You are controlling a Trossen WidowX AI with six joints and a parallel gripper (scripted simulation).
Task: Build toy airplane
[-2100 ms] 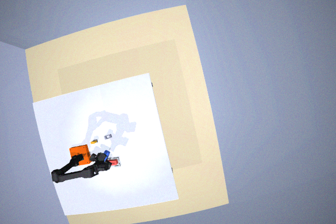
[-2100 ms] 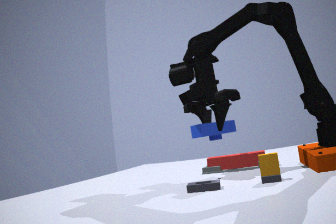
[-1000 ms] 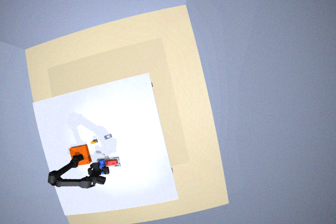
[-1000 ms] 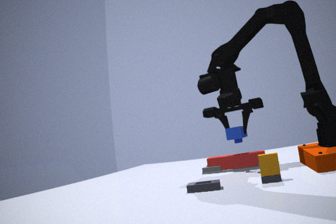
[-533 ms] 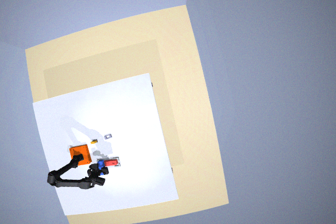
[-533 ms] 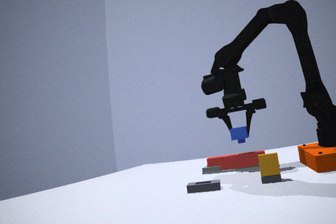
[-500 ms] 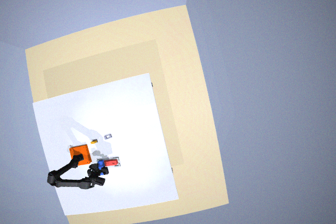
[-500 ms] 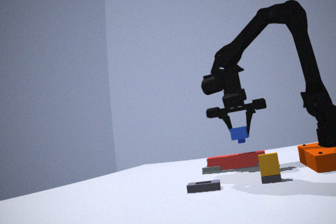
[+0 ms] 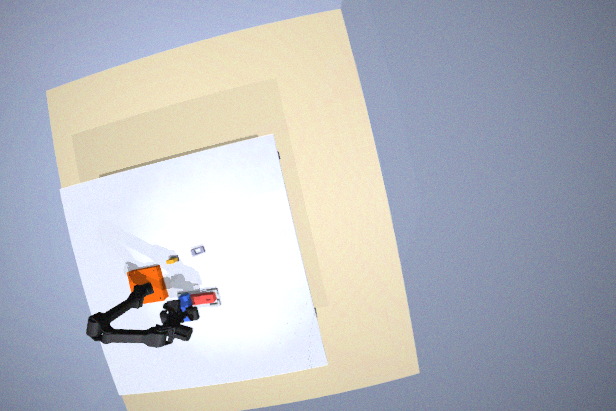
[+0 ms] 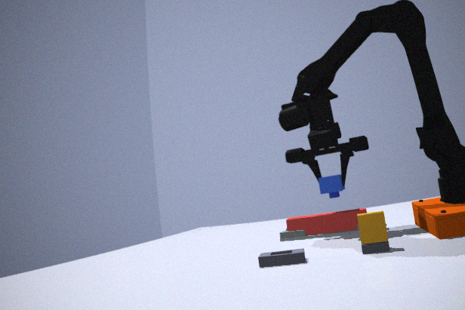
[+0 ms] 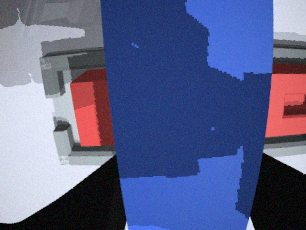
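Gripping one blue wing (image 9: 185, 301) (image 10: 331, 184) (image 11: 165, 110), one hand (image 9: 186, 310) (image 10: 331, 180); one red fuselage (image 9: 203, 298) (image 10: 326, 222) (image 11: 90, 110) below.

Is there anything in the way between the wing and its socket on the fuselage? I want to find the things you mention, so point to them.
Nothing visible: the tool (image 10: 331, 182) holds the wing (image 9: 185, 301) (image 10: 331, 184) (image 11: 175, 115) above the fuselage (image 9: 204, 298) (image 10: 327, 222) (image 11: 90, 110), with only open air beneath its tab (image 10: 334, 194).

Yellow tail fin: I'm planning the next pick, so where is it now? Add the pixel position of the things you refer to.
In the exterior view, the yellow tail fin (image 9: 172, 260) (image 10: 372, 228) stands right of centre, between the dark hollow block (image 9: 198, 250) (image 10: 281, 259) and orange base (image 9: 163, 291) (image 10: 454, 225).
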